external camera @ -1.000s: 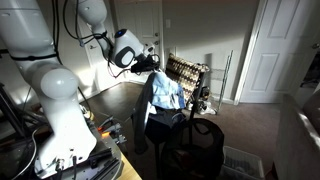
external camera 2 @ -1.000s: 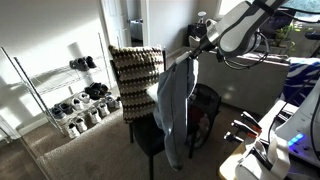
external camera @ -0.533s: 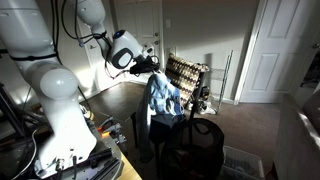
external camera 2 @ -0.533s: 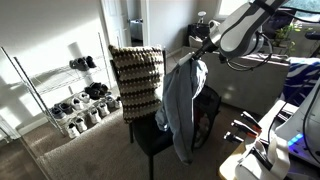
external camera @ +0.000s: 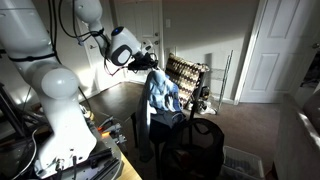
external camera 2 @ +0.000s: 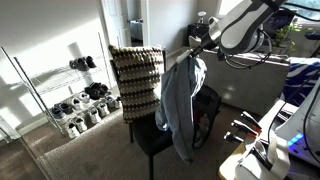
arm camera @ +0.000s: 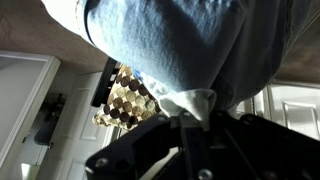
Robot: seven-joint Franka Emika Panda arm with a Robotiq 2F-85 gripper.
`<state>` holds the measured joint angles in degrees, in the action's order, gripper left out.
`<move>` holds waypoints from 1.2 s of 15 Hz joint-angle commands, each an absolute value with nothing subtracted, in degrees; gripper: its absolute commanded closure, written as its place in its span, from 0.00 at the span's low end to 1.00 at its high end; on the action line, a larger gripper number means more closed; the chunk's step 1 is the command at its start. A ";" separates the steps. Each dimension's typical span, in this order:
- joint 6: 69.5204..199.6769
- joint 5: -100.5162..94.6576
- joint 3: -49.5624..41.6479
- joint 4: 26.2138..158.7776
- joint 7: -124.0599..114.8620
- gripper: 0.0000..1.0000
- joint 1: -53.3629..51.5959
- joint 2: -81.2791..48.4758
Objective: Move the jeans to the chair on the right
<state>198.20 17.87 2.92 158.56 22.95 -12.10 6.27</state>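
Note:
The jeans (external camera: 162, 95) hang from my gripper (external camera: 152, 66) as a long floppy drape of blue denim with paler inner patches. In an exterior view the jeans (external camera 2: 180, 105) dangle over the seat of a black chair (external camera 2: 150, 135) whose back carries a checkered pattern, next to a second black chair. In the wrist view the denim (arm camera: 190, 45) fills the top, and my gripper (arm camera: 190, 112) is shut on a pale fold of it.
A wire rack with shoes (external camera 2: 60, 95) stands by the sunlit wall. A white door (external camera: 275, 50) is at the back. A dark round chair (external camera: 195, 145) sits in front. The robot base and cables (external camera: 70, 150) fill the near side.
The arm has barely moved; the grip is unchanged.

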 commanded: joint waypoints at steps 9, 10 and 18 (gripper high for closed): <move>198.09 23.80 7.82 160.05 18.79 0.97 -5.23 34.69; 198.08 24.98 8.72 158.83 18.79 0.97 -4.23 35.41; 197.98 30.67 19.38 158.82 13.47 0.97 6.14 46.62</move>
